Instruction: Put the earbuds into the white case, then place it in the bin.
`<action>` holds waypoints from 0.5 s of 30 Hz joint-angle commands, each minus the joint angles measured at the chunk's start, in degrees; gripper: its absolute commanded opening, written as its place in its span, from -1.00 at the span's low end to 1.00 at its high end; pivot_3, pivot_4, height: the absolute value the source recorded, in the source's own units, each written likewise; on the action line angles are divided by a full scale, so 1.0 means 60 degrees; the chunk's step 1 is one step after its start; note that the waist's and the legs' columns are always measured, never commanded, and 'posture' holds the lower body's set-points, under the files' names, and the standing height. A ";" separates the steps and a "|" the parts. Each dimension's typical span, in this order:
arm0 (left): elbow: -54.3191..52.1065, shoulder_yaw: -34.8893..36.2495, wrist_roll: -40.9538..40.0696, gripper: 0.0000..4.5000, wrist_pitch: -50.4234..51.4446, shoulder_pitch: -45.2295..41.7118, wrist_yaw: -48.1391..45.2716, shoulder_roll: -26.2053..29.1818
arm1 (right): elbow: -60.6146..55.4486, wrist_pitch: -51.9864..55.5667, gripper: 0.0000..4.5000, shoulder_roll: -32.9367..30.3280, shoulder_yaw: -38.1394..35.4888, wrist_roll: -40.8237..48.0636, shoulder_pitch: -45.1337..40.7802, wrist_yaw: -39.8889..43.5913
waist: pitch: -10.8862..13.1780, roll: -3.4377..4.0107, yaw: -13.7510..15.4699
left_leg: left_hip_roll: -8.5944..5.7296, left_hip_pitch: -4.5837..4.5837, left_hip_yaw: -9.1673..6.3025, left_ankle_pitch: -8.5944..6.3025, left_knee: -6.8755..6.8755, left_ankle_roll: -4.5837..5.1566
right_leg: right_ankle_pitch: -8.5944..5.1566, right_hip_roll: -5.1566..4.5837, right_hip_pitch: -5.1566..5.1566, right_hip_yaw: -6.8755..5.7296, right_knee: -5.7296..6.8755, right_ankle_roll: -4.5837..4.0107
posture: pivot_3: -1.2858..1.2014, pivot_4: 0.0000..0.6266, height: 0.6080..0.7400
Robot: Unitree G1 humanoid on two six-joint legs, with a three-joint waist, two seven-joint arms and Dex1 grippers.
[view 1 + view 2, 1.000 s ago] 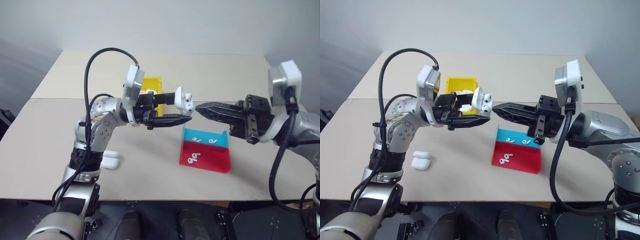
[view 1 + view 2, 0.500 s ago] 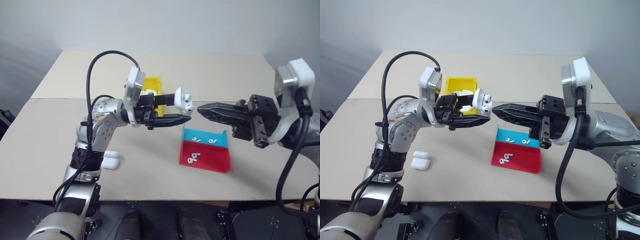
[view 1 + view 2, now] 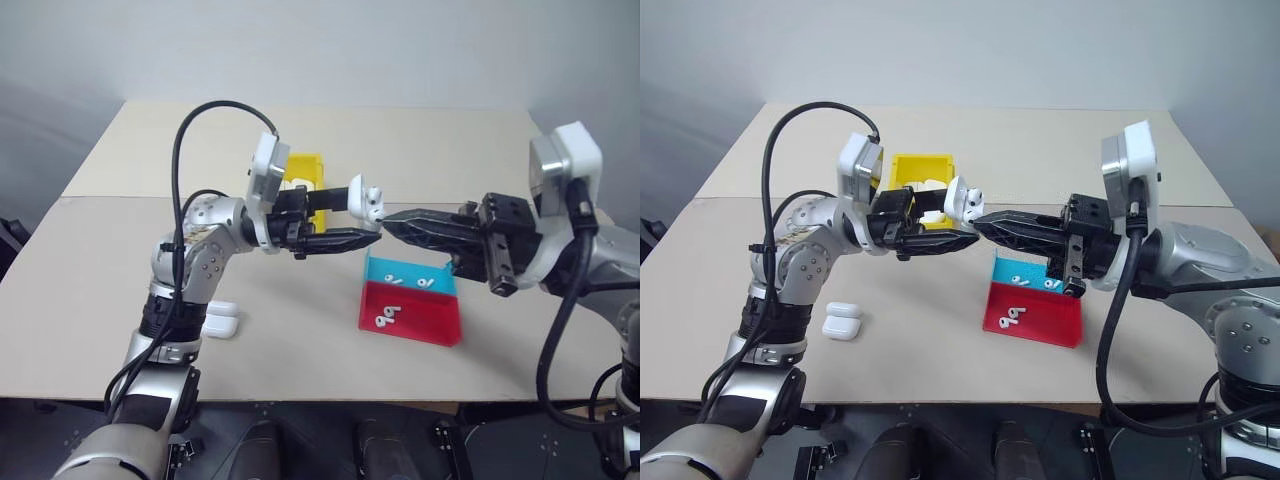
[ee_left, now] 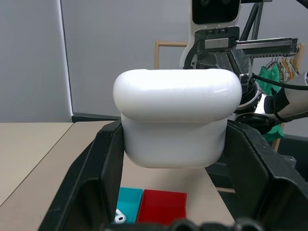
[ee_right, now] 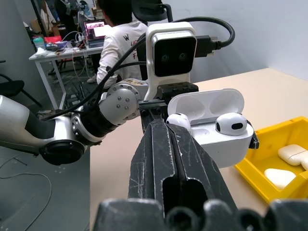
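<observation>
My left gripper [image 3: 362,216] holds the white case [image 3: 366,199] in mid-air above the table, lid open, one finger on each side of its body [image 4: 178,120]. Seen from the right wrist, one earbud [image 5: 231,123] sits in a slot of the case and a second earbud [image 5: 177,120] stands at the other slot, right at my fingertips. My right gripper [image 3: 388,222] is shut, and its tips touch the open case from the right. More earbuds [image 3: 386,320] lie on the red and blue tray. The yellow bin [image 3: 303,168] stands behind the left gripper.
The red and blue tray [image 3: 432,316] lies on the table below the two grippers. A spare white case [image 3: 222,321] rests near the left arm's base. The bin holds other white cases [image 5: 288,154]. A person [image 5: 120,43] sits at a desk beyond the table.
My right gripper has moved left, from a short gap off the case to touching it. The left gripper and the case have stayed still.
</observation>
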 commanded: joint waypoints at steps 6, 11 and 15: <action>-0.0335 0.0072 -0.0103 0.24 -0.0089 -0.0130 -0.0087 0.0052 | -0.0043 -0.0185 -0.99 0.0031 -0.0154 -0.0046 -0.0130 -0.0045 | 0.0000 0.0000 -0.0002 | 0.0000 0.0000 0.0000 0.0000 0.0000 0.0000 | 0.0000 0.0000 0.0000 0.0000 0.0000 0.0000 | 0.03 -0.52 1.00; -0.0400 0.0074 -0.0122 0.24 -0.0081 -0.0090 -0.0077 0.0055 | 0.0018 -0.0176 -0.99 0.0036 -0.0134 -0.0116 -0.0156 0.0002 | 0.0000 0.0000 -0.0002 | 0.0000 0.0000 0.0000 0.0000 0.0000 0.0000 | 0.0000 0.0000 0.0000 0.0000 0.0000 0.0000 | 0.03 -0.52 1.00; -0.0411 0.0078 -0.0133 0.24 -0.0072 -0.0082 -0.0065 0.0054 | 0.0054 -0.0177 -0.99 0.0033 -0.0118 -0.0165 -0.0165 0.0045 | 0.0000 0.0000 -0.0002 | 0.0000 0.0000 0.0000 0.0000 0.0000 0.0000 | 0.0000 0.0000 0.0000 0.0000 0.0000 0.0000 | 0.03 -0.52 1.00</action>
